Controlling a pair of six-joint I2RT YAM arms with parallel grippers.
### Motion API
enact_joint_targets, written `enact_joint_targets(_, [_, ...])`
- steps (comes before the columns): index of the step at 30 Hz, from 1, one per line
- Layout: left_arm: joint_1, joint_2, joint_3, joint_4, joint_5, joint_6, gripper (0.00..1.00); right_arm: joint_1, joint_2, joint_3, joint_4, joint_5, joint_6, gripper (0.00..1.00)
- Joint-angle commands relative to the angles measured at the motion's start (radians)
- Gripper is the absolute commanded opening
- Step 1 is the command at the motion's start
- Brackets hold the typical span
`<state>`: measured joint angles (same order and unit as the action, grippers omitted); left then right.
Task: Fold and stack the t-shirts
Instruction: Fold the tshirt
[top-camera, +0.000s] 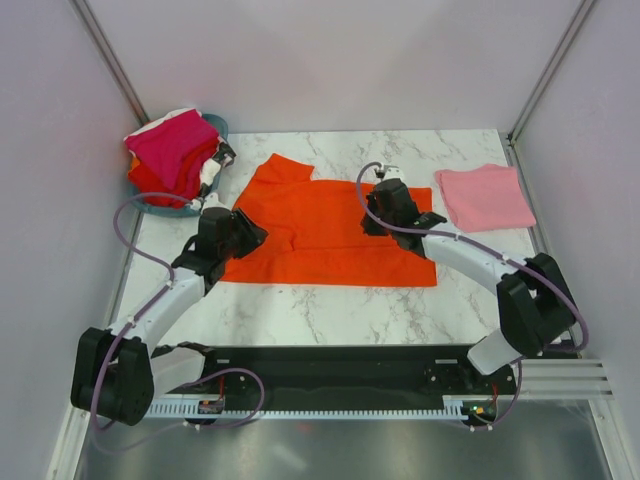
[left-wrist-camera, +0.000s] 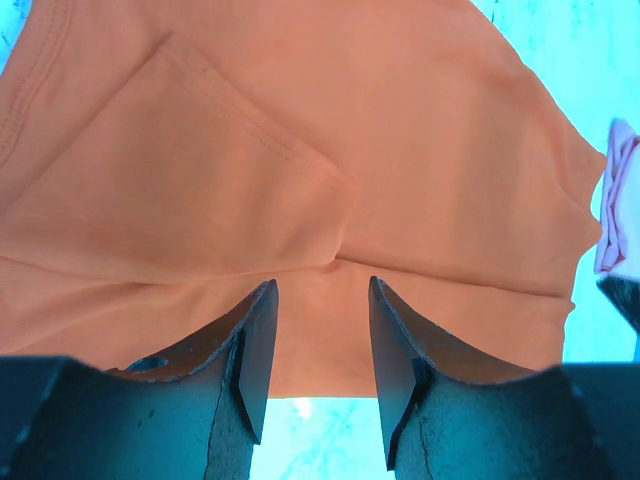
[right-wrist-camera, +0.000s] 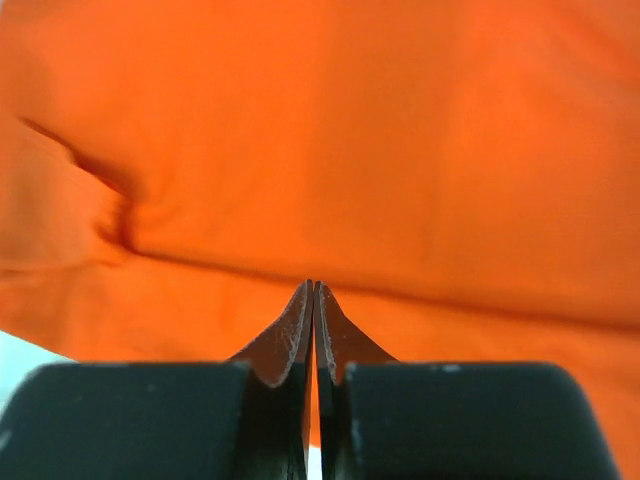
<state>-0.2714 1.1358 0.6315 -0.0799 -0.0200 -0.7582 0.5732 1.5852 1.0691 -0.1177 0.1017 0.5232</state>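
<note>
A bright orange-red t-shirt lies spread on the marble table, with one sleeve sticking out toward the back. My left gripper is at the shirt's left edge. In the left wrist view its jaws stand open over the shirt's hem, with nothing between them. My right gripper is over the shirt's right part. In the right wrist view its jaws are pressed together above the cloth. A folded light pink t-shirt lies at the back right and also shows in the left wrist view.
A teal basket at the back left holds a pile of magenta, red and white shirts. Grey walls enclose the table on the left, back and right. The arm bases stand on the rail at the near edge.
</note>
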Motion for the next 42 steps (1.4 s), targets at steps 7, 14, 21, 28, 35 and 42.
enact_joint_targets(7, [0.001, -0.053, -0.016, -0.018, -0.083, 0.06, 0.31, -0.044, -0.24, -0.221, -0.204, 0.274, -0.025, 0.0])
enact_joint_targets(14, [0.001, -0.024, -0.021, -0.023, -0.13, 0.048, 0.02, -0.108, -0.304, -0.336, -0.208, 0.239, 0.035, 0.0])
enact_joint_targets(21, [0.003, 0.149, 0.065, -0.098, -0.143, -0.019, 0.02, -0.116, -0.188, -0.313, -0.191, 0.176, 0.073, 0.0])
enact_joint_targets(28, [0.003, 0.268, 0.111, -0.153, -0.143, -0.026, 0.02, -0.118, -0.123, -0.322, -0.172, 0.153, 0.101, 0.0])
enact_joint_targets(35, [0.001, 0.32, 0.116, -0.222, -0.186, -0.099, 0.02, -0.118, -0.079, -0.357, -0.146, 0.147, 0.139, 0.0])
enact_joint_targets(42, [0.003, 0.403, 0.109, -0.265, -0.13, -0.158, 0.02, -0.133, -0.096, -0.422, -0.145, 0.125, 0.228, 0.0])
